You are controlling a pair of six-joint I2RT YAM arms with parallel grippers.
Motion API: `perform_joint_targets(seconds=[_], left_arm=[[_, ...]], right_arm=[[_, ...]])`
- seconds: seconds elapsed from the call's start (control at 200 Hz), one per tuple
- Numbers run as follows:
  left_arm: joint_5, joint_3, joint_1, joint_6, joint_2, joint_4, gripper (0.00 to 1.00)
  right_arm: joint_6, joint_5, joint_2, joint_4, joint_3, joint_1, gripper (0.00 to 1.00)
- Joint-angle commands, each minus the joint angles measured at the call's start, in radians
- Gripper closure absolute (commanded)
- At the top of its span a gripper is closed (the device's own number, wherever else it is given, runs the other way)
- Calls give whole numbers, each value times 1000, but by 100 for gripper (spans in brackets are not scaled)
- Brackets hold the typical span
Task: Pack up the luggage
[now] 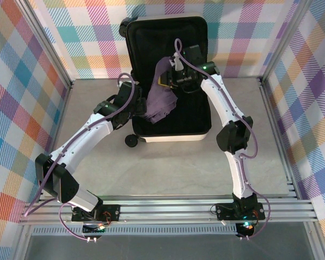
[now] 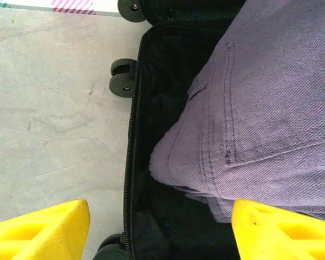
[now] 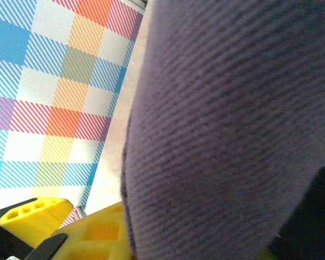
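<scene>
Loading step, by the look of it. The open white hard-shell suitcase [image 1: 173,137] lies mid-table. The right gripper [image 1: 172,76] is clamped on the purple denim garment [image 1: 162,100] above it. The left gripper [image 2: 160,230] has its jaws apart and empty. Next, likely: lower, then release.

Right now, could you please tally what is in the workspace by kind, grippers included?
luggage: 1
purple garment: 1
Grippers: 2 (left gripper open, right gripper shut on the garment)
Total: 4
</scene>
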Motion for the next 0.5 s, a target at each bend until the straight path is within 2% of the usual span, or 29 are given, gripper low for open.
perform_joint_targets(seconds=[0.0,0.11,0.32,0.495], left_arm=[[-8,-11,7,-6,-2,-23,30],[-6,-5,7,-6,6,-28,30],[10,3,7,-5,26,-30,30],[24,14,7,-8,60,-25,30]], right_arm=[[-16,-34,-24,47,17,-3,100],[-23,18,-40,40,-89,-26,100],[-28,115,-119,114,-399,-97,100],[-38,219,-135,137,-546,-140,96]])
